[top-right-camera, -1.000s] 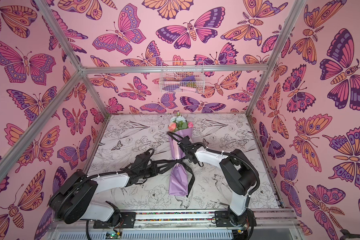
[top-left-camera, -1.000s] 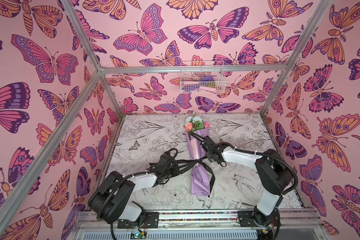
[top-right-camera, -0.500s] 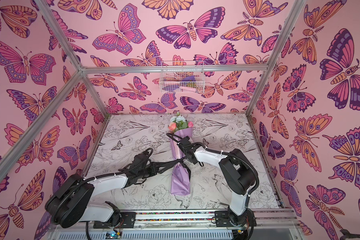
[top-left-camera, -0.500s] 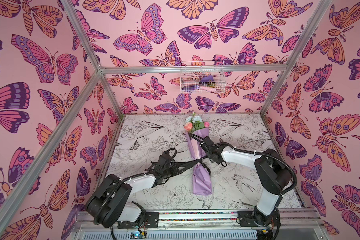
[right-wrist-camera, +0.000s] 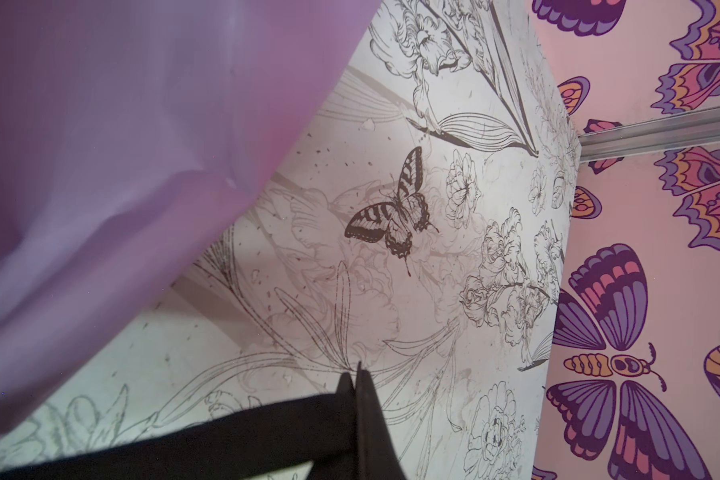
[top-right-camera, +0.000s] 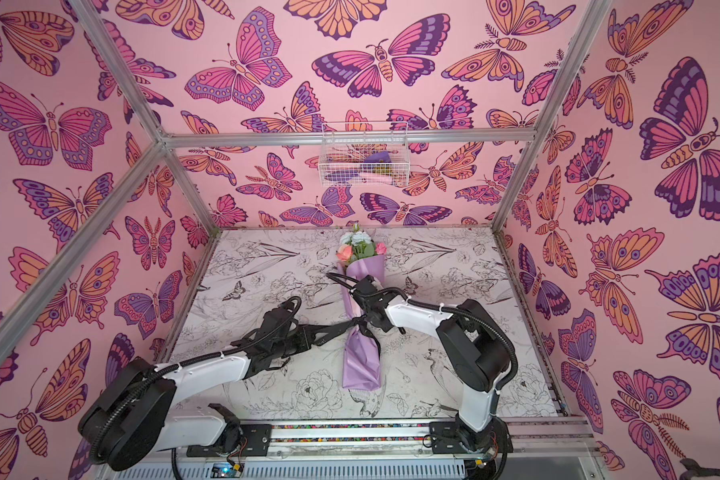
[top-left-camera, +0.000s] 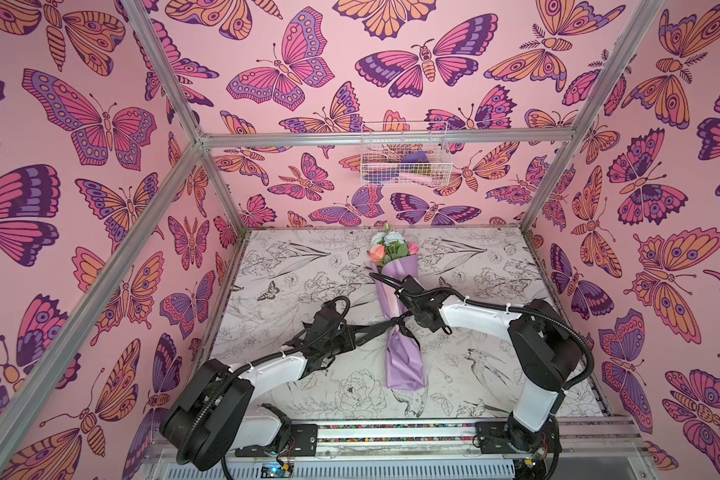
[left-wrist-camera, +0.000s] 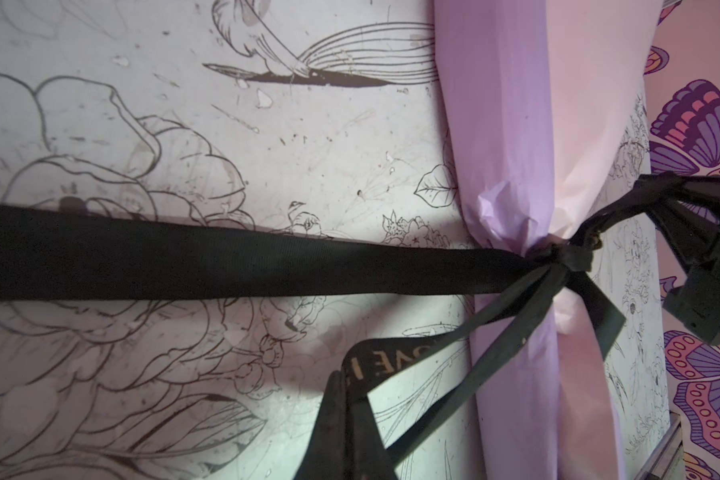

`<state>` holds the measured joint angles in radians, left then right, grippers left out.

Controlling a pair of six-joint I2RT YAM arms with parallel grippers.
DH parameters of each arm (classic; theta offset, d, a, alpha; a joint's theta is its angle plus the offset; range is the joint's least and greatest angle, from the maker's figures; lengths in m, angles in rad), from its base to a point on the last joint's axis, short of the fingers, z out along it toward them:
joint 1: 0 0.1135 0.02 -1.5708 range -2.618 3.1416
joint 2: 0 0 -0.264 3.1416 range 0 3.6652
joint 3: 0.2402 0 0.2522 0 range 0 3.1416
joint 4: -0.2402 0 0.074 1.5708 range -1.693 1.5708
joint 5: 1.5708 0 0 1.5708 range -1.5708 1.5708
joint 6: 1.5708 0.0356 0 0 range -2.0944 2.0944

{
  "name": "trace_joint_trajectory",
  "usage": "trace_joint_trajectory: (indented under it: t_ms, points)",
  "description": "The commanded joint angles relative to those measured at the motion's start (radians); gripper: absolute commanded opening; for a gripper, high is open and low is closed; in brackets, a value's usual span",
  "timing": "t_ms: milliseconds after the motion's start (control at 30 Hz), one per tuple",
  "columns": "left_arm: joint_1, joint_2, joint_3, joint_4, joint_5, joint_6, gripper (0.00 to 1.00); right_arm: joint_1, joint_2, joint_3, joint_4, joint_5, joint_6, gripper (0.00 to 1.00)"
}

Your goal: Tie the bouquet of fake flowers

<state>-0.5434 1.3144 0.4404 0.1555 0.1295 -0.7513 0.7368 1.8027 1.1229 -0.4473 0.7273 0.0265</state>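
Observation:
The bouquet of fake flowers (top-left-camera: 405,361) (top-right-camera: 360,361) lies lengthwise mid-table in lilac paper (left-wrist-camera: 528,124) (right-wrist-camera: 100,166), with its blooms (top-left-camera: 391,248) at the far end. A black ribbon (left-wrist-camera: 267,266) (right-wrist-camera: 225,432) is knotted (top-left-camera: 396,323) (top-right-camera: 357,322) (left-wrist-camera: 558,253) around its pinched waist. My left gripper (top-left-camera: 360,336) (top-right-camera: 321,332) (left-wrist-camera: 350,374) is left of the bouquet, shut on a lettered ribbon fold. My right gripper (top-left-camera: 408,318) (top-right-camera: 368,318) (right-wrist-camera: 356,374) is just right of the knot, shut on the ribbon. One short ribbon loop hangs over the paper.
A white wire basket (top-left-camera: 404,160) (top-right-camera: 364,160) holding some items hangs on the back wall. Butterfly-patterned walls and aluminium frame posts (top-left-camera: 551,166) enclose the table (top-left-camera: 292,286), which is printed with line drawings. The arm bases sit on a rail (top-left-camera: 391,432) at the front edge.
The long ribbon loop that drooped over the lower paper has drawn in toward the knot. The ribbon now runs taut between the grippers. Both arms shifted only slightly.

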Motion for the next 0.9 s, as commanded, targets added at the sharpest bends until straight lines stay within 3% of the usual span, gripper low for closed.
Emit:
trace_joint_trajectory:
  t_ms: [0,500,867]
  points:
    - [0.011,-0.012,-0.027,-0.042,-0.046,0.007,0.0,-0.002,-0.049,-0.019,-0.01,0.065,-0.058,0.0]
    - [0.013,-0.016,-0.054,-0.05,-0.094,0.003,0.0,-0.043,0.007,-0.013,0.067,0.131,-0.161,0.0]
    - [0.038,-0.031,-0.086,-0.049,-0.116,-0.01,0.0,-0.073,0.078,0.006,0.078,0.13,-0.154,0.0]
